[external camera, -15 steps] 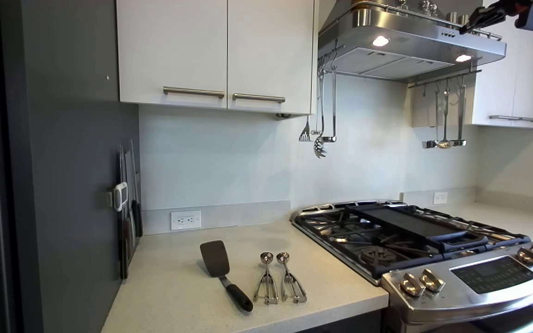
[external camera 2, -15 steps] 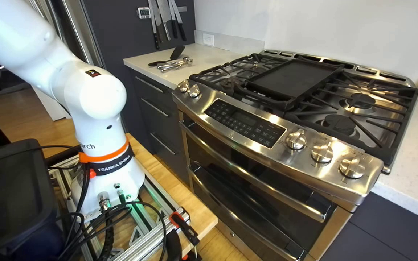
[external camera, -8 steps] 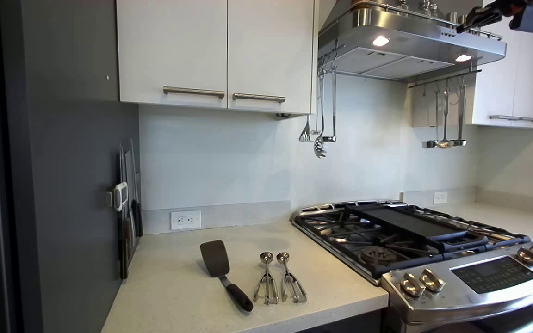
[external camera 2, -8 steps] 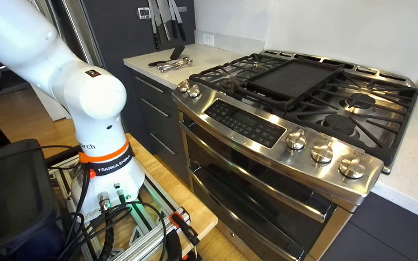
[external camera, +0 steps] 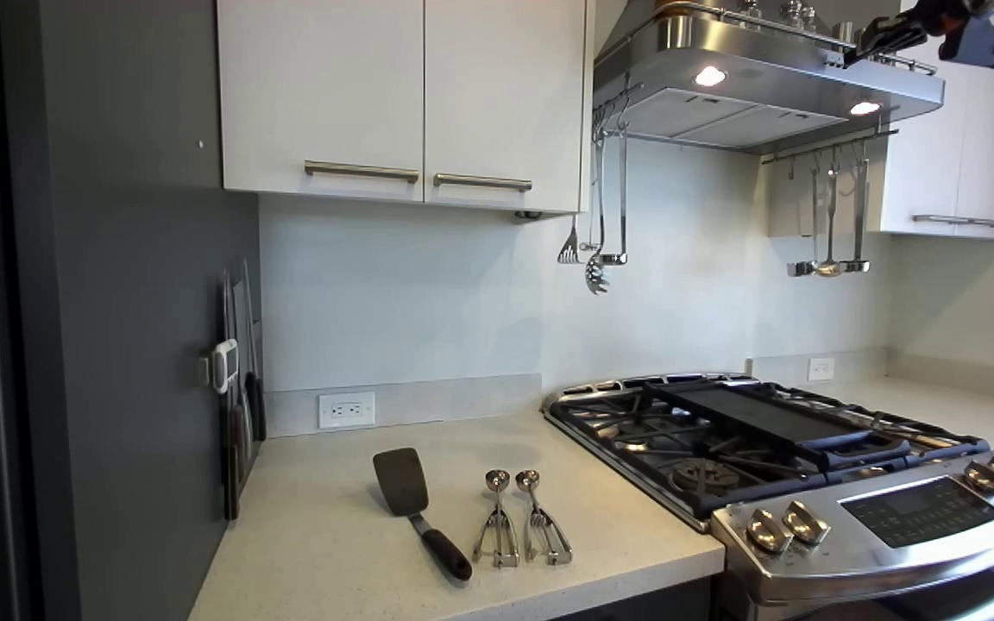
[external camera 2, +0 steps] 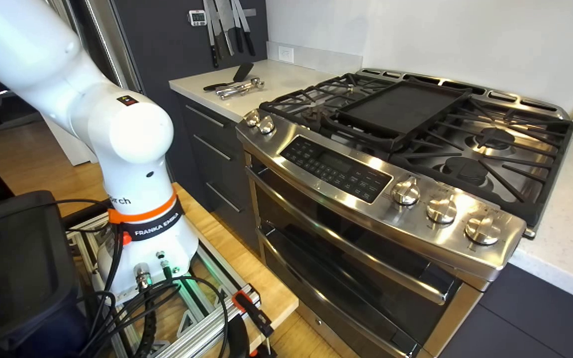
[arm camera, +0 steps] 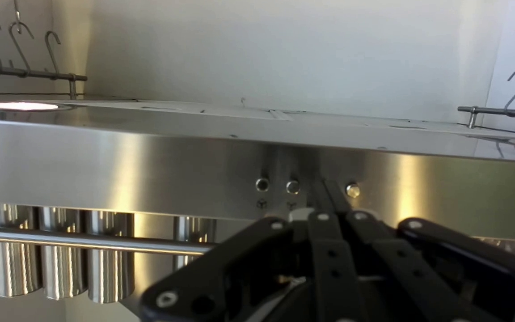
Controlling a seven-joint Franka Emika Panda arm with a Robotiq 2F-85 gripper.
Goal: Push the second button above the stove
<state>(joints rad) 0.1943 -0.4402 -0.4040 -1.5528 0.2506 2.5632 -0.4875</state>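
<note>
Buttons [arm camera: 293, 187] flank the closed gripper [arm camera: 325, 184]; the stove [external camera: 842, 554] lies well below.

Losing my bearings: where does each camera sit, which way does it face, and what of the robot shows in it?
In an exterior view: in front of the counter, facing the wall and hood; the gripper shows top right.
In an exterior view: in front of the stove, looking down across it, knives beyond; arm and base show left, gripper out of frame.
Wrist view: on the wrist, picture upside down, facing the hood's buttons; closed jaws low, right of centre.
Both exterior views share stove, counter and spatula.
</note>
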